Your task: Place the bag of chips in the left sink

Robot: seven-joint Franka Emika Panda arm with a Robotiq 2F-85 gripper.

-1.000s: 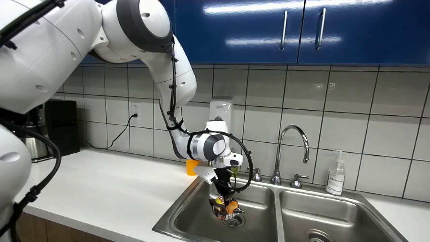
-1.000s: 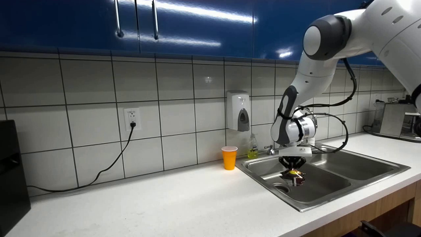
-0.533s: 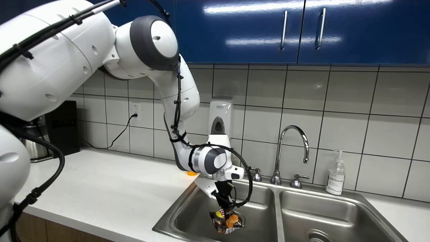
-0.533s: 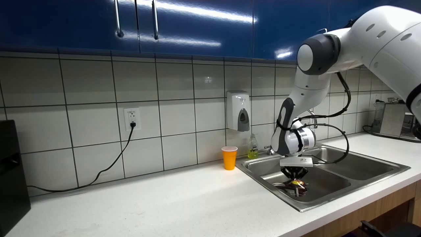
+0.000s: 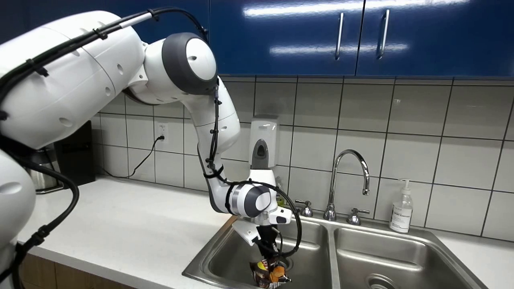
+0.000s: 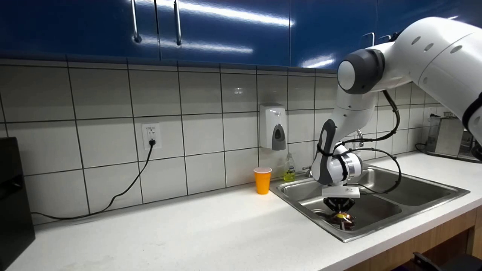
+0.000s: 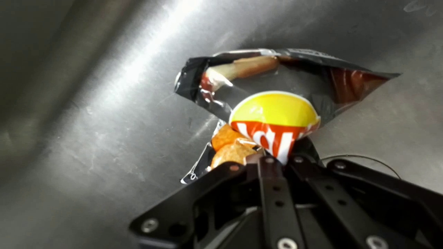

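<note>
Mostly dark, the glossy chip bag [image 7: 273, 107] shows yellow, red and orange

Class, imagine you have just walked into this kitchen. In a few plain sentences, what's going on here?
A robot arm is handling a bag of chips, pinching it in its gripper and holding it in the left sink. The gripper has not yet let go, and whether the bag touches the bottom is hard to tell. An orange cup stands on the counter near that sink.
</note>
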